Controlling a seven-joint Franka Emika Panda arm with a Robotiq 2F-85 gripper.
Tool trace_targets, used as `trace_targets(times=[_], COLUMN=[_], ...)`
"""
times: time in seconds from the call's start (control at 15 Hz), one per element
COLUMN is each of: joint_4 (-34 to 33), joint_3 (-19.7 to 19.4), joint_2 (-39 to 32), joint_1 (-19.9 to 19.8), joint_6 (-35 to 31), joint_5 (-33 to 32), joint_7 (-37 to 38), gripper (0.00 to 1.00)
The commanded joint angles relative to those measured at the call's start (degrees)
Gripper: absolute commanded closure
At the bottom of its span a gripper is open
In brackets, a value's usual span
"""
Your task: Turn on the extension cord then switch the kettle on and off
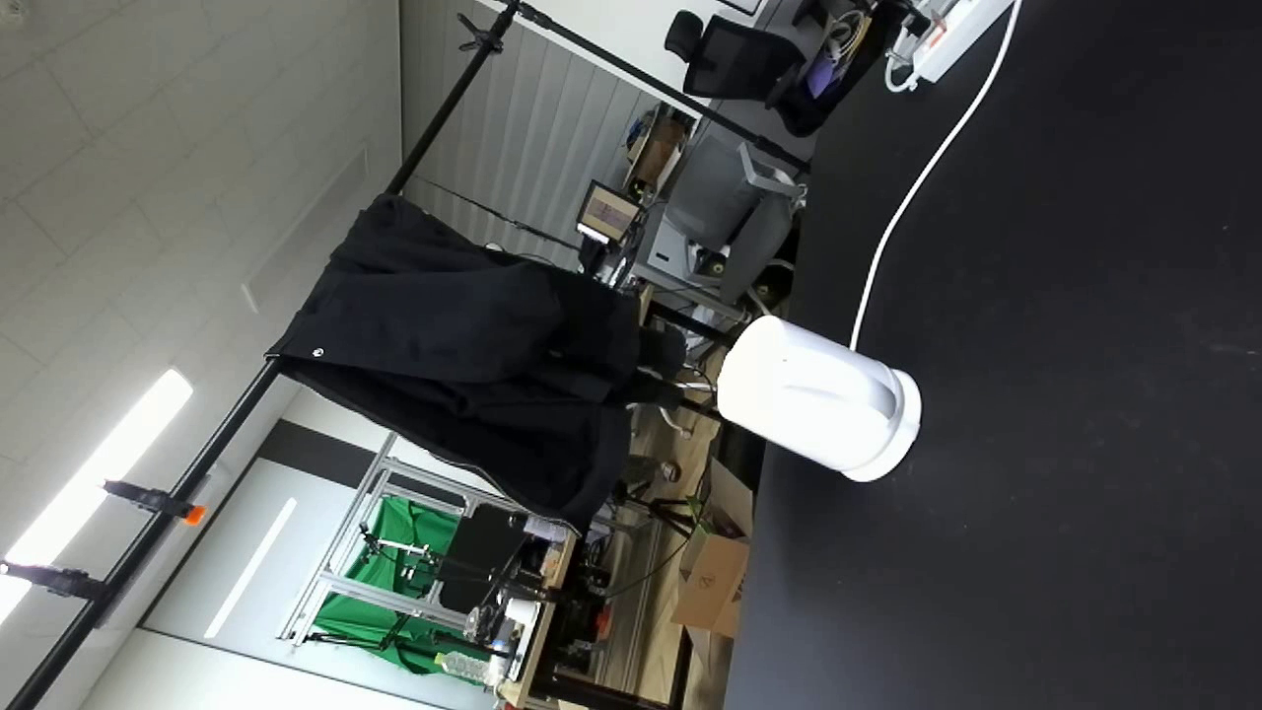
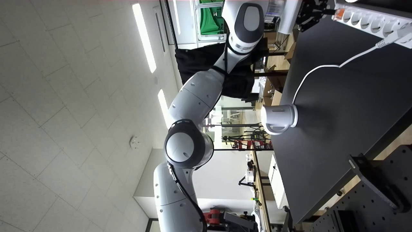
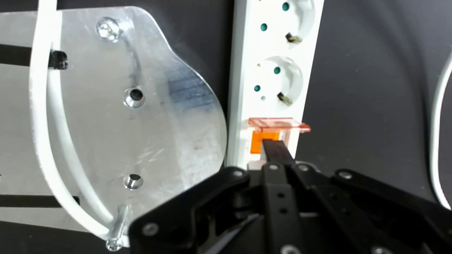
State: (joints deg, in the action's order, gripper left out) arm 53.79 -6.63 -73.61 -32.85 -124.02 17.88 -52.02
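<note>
The extension cord, a white power strip, lies on the black table in both exterior views [image 1: 961,41] [image 2: 375,23] and in the wrist view [image 3: 243,106]. Its orange switch [image 3: 259,141] sits at one end under a raised clear red flap [image 3: 273,123]. My gripper [image 3: 272,141] is shut and empty, its fingertips over the orange switch and partly hiding it; I cannot tell whether they touch. The gripper also shows at the strip's end in an exterior view [image 2: 330,12]. The white kettle [image 1: 808,394] stands upright on its base, away from the gripper, also in an exterior view [image 2: 278,114].
A metal plate [image 3: 169,116] lies close beside the strip, with a white cable [image 3: 39,106] looped over it. A white cable [image 2: 317,68] runs across the black table [image 2: 347,106] from strip to kettle. A black perforated mount [image 2: 383,193] stands at the table's edge.
</note>
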Motion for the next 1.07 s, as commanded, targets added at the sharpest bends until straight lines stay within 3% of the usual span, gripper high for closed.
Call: trace_targets(times=[0.0, 1.0], joint_4=[-0.5, 0.5], joint_3=[0.4, 0.8], joint_2=[-0.8, -2.8], joint_1=[-0.1, 0.4], joint_6=[-0.5, -4.0], joint_5=[0.3, -0.3], joint_7=[0.0, -1.9], gripper=[1.0, 1.0])
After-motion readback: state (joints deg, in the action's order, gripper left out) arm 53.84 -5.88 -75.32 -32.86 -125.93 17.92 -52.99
